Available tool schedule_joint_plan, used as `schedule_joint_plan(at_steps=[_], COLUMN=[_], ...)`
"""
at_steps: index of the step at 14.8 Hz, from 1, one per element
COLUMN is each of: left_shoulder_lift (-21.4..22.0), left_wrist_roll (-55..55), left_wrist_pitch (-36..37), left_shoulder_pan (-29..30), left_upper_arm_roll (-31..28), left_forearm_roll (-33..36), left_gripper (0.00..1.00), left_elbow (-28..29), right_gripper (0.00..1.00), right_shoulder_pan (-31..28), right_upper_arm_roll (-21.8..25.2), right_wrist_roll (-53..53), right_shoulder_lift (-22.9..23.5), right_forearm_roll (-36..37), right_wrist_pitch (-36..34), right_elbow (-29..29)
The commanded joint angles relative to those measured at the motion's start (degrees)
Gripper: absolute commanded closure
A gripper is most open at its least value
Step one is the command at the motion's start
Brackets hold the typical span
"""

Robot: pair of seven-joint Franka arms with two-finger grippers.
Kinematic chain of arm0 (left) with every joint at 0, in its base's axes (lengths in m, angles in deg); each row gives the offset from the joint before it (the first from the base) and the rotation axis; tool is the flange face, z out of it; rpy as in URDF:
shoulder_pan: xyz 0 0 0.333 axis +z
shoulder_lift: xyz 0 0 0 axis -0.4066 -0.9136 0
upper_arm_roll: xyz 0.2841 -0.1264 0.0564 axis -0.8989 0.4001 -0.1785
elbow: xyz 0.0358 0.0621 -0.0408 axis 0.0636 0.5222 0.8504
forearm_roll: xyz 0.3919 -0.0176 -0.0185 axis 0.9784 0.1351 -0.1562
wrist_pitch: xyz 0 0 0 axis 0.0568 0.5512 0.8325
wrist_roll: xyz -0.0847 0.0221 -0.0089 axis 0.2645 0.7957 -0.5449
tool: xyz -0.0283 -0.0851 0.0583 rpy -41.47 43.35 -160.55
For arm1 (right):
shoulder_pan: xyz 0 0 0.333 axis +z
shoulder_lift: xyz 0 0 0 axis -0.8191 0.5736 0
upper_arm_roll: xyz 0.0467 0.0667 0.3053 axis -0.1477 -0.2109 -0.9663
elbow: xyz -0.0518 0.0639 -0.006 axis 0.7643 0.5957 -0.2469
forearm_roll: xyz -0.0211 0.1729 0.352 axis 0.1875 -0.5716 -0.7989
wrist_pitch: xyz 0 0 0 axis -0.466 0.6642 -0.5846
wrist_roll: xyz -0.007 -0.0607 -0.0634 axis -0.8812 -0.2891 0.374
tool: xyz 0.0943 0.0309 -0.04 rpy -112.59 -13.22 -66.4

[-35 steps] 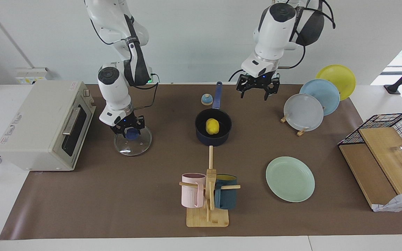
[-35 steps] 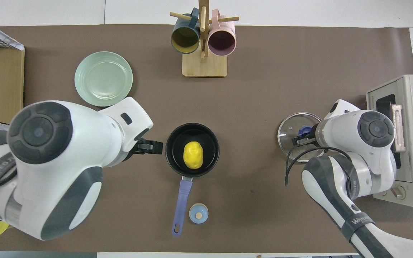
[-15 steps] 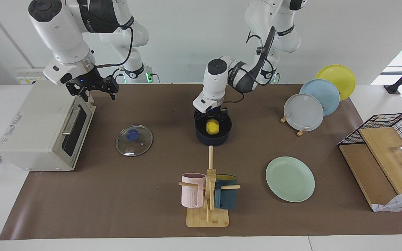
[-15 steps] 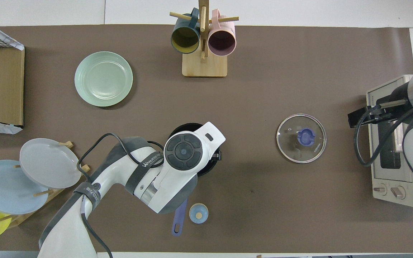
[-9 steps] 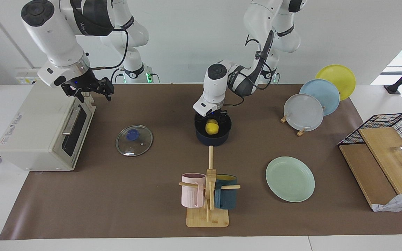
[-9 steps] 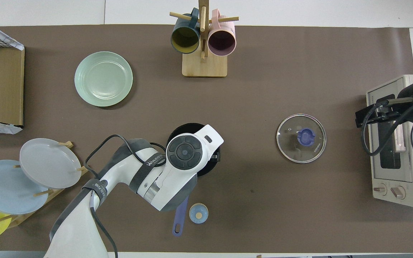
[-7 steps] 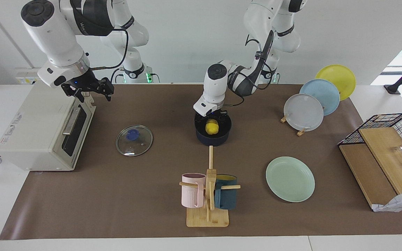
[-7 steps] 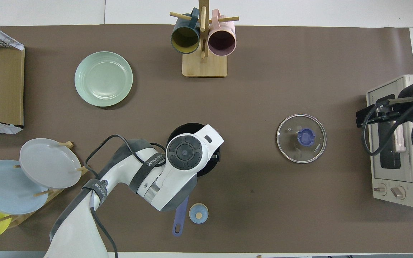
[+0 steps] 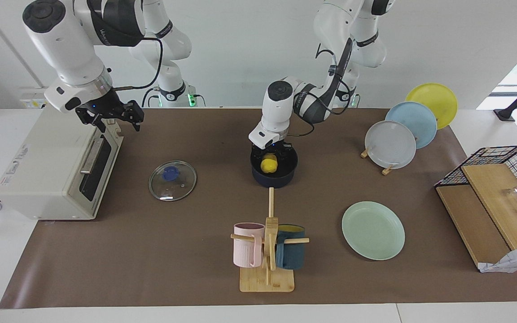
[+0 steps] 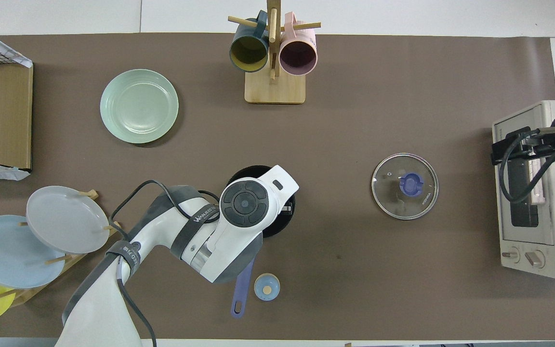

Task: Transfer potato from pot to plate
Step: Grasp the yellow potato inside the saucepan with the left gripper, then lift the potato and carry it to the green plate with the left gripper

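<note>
The yellow potato (image 9: 268,165) is inside the dark blue pot (image 9: 274,178) at the middle of the table. My left gripper (image 9: 269,158) reaches down into the pot and is closing on the potato, which sits low, within the rim. In the overhead view my left arm covers the potato and most of the pot (image 10: 284,224); the pot's blue handle (image 10: 242,288) points toward the robots. The mint-green plate (image 9: 373,229) (image 10: 139,106) lies empty, farther from the robots than the pot, toward the left arm's end. My right gripper (image 9: 109,117) is open and empty over the toaster oven's corner.
A glass lid (image 9: 172,180) lies between the pot and the toaster oven (image 9: 56,161). A mug rack (image 9: 267,253) stands farther out than the pot. A rack of grey, blue and yellow plates (image 9: 391,143) and a wire basket (image 9: 505,161) are at the left arm's end. A small blue knob (image 10: 266,286) lies beside the handle.
My right gripper let go of the lid and rose to the toaster oven. My left gripper came down into the pot and is closing on the potato, which has shifted slightly.
</note>
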Motion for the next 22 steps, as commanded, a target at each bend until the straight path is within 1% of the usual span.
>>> schedule_joint_plan(at_steps=[1,3,5,7,9,11,13,15,16,18,19,21,22], left_shoulder_lift=[2.5,4.7,6.6,6.9,6.8,5.8,3.5,1.5,-0.3,-6.4,-9.4,-14.9,-16.7], left_wrist_roll=[-1.0,-1.2,-1.6,-1.9,-5.4,-9.7,-15.3,-25.6,-28.4,-29.3,-29.6,-32.0,-32.9], left_wrist_pitch=[3.9,8.0,14.0,21.0,27.4,31.2,32.1,31.2,29.1,23.4,22.2,21.1,19.0], left_shoulder_pan=[1.6,2.9,5.4,7.6,12.0,17.1,23.1,29.9,31.3,32.1,33.7,34.6,34.8], left_upper_arm_roll=[-0.3,-0.3,-0.2,-0.3,-0.3,-0.3,-0.3,-0.3,-0.3,-0.6,-0.5,-0.6,-0.7], left_forearm_roll=[-0.3,-0.3,-1.2,-3.4,-5.5,-6.2,-6.2,-8.6,-8.6,-6.6,-4.7,-3.7,-3.5], left_gripper=[1.00,1.00,1.00,1.00,1.00,1.00,1.00,1.00,1.00,1.00,1.00,1.00,1.00], left_elbow=[-0.1,-1.9,-5.7,-12.2,-18.6,-23.4,-26.6,-27.2,-27.7,-30.1,-32.5,-36.8,-36.8], right_gripper=[0.00,0.00,0.00,0.00,0.00,0.00,0.00,0.00,0.00,0.00,0.00,0.00,0.00], right_shoulder_pan=[-0.4,-0.4,-0.4,-0.4,-0.3,-0.4,-0.5,-0.5,-0.5,-0.4,-0.3,-0.4,-0.4], right_upper_arm_roll=[-0.1,0.9,1.0,1.0,0.8,0.7,0.6,0.4,0.3,0.2,0.2,0.2,0.2], right_wrist_roll=[-0.9,-0.9,-1.0,-1.2,-1.2,-1.2,-1.2,-1.2,-1.2,-1.3,-1.3,-1.4,-1.4], right_shoulder_lift=[0.3,0.3,0.3,0.3,0.3,0.3,0.3,0.3,0.3,0.3,0.3,0.3,0.3], right_forearm_roll=[0.1,-1.2,-1.3,-1.1,-1.1,-1.1,-1.0,-1.0,-1.1,-1.1,-1.1,-1.1,-1.1], right_wrist_pitch=[1.3,0.9,0.5,0.5,0.4,0.4,0.4,0.4,0.4,0.2,0.3,0.6,0.9], right_elbow=[0.2,0.2,0.9,0.9,0.9,0.9,0.9,0.9,1.0,1.6,1.6,1.6,1.6])
